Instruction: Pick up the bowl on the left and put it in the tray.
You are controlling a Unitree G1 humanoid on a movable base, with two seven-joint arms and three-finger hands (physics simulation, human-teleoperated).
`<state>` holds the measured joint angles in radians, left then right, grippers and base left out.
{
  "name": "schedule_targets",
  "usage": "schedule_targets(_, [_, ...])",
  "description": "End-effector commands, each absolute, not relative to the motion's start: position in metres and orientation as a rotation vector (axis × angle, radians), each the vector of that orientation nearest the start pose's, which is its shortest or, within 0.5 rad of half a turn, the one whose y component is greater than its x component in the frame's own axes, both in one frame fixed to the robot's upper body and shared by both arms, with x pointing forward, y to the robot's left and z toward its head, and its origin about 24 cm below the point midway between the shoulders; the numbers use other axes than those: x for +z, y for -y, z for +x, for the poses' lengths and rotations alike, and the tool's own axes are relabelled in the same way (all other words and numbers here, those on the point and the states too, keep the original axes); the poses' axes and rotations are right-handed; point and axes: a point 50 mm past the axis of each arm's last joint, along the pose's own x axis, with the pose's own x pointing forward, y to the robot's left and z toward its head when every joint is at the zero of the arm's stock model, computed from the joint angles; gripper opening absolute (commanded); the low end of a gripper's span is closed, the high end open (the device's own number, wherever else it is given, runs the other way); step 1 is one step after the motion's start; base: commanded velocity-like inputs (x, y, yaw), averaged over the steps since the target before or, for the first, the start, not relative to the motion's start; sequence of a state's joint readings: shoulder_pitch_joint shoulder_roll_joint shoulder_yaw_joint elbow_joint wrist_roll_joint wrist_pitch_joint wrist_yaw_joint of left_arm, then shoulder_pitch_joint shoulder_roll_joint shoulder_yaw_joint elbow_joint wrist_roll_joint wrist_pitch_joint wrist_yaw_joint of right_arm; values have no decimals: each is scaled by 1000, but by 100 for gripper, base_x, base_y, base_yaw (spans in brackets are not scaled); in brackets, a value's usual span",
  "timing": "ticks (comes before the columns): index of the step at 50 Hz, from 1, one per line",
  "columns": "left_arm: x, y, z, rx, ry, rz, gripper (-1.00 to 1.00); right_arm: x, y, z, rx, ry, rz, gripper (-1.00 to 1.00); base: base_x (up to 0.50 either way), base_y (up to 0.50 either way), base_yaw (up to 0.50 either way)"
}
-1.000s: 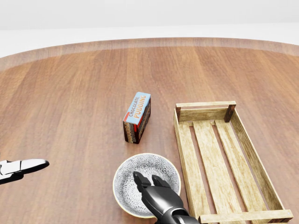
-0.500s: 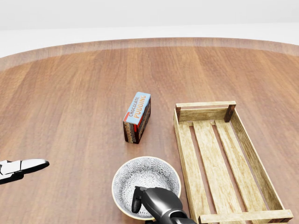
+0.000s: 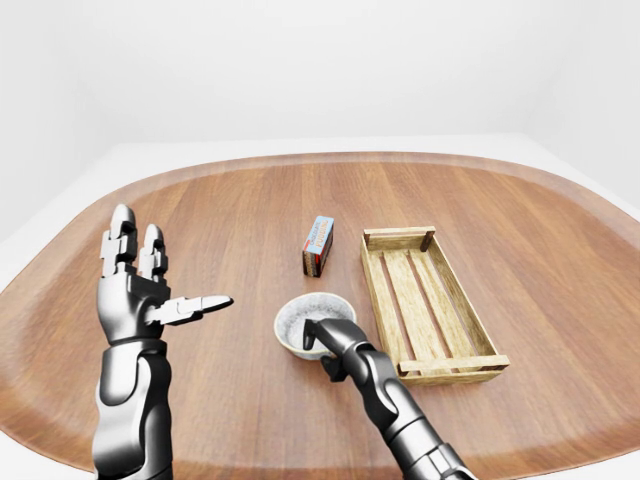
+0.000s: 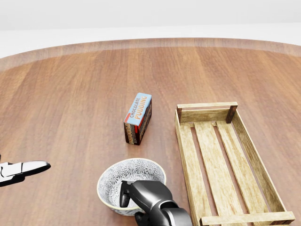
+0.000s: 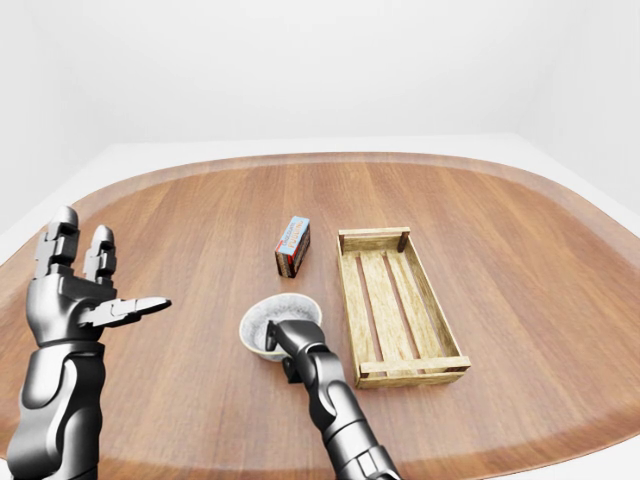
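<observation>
Two three-finger hands show, and only the right hand (image 4: 143,200) touches anything: its dark metal fingers are curled together over the lower rim of the round white bowl with a grey speckled pattern (image 4: 134,173), one finger (image 4: 124,194) hooked down across the rim, so the hand is clamped on the bowl. In the head view the bowl sits to the left of the slatted pale wooden tray (image 4: 185,155), near the tray's lower left corner but apart from it and outside it. Whether the bowl rests on the round brown wooden table (image 4: 70,94) or is raised off it cannot be told. The left hand (image 3: 138,290) is held up well to the left of the tray in the left-eye view, fingers spread apart and straight, holding nothing. An upright blue and brown chocolate pudding box (image 4: 138,117) stands left of the tray's upper end, apart from it.
</observation>
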<state>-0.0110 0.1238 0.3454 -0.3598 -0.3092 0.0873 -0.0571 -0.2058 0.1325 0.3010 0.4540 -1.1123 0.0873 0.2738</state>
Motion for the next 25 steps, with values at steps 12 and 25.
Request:
schedule_targets(12, [130, -237, 234, 187, 342, -123, 100, 38, 17, 270, 687, -57, -1160, -100, 0, 0, 0])
schedule_targets(25, [133, -239, 232, 190, 357, -125, 100, 68, 14, 274, 667, 9, -1221, -100, 0, 0, 0])
